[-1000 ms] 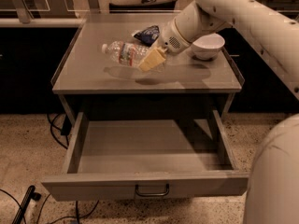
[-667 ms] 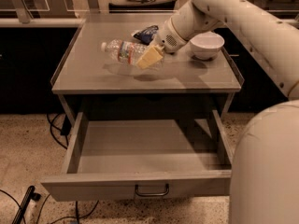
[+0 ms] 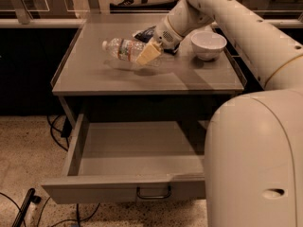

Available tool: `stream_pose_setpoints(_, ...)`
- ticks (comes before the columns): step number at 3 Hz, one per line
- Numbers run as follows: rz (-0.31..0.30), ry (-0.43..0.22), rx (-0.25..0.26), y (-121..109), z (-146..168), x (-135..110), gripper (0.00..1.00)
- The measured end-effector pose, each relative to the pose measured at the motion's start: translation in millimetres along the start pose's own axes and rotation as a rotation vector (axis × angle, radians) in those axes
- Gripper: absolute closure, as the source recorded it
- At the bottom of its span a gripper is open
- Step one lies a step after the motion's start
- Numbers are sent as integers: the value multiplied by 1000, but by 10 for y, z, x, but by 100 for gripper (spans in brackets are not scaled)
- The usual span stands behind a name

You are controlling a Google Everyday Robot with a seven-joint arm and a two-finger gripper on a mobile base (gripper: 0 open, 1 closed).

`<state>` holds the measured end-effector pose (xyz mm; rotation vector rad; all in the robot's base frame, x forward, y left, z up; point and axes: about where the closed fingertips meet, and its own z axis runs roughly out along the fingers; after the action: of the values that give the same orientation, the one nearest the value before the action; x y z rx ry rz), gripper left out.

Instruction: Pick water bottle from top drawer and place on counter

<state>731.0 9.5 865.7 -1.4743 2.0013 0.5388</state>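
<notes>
Robot's pincer (image 3: pixel 148 54) clamped on small clear plastic water bottle (image 3: pixel 120 48), above flat grey surface (image 3: pixel 94 77), grey metal drawer (image 3: pixel 137 150) open nearer

Clear plastic water bottle (image 3: pixel 124 48), white cap, red-and-green label band. Gripper (image 3: pixel 149 54) sits near the middle of the counter, clamped on the bottle: cream-yellow fingers, white wrist with a dark ring. Arm (image 3: pixel 241 30) is off-white and glossy. Counter (image 3: pixel 94 74) is plain matte grey. Top drawer (image 3: pixel 137 150) is the same grey inside and on the front, with a metallic handle (image 3: pixel 154 193). White bowl (image 3: pixel 208 45) near the middle of the right edge. Dark blue shiny snack bag (image 3: pixel 143 33) behind the gripper. Floor (image 3: pixel 23 150) is pale beige, speckled. Black cables (image 3: pixel 56 135).
</notes>
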Motion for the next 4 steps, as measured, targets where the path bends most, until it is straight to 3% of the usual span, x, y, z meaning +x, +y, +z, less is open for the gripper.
stream_pose_setpoints(3,51,17,-6,-236,220,168,100)
stream_pose_setpoints(4,51,17,-6,-236,220,168,82)
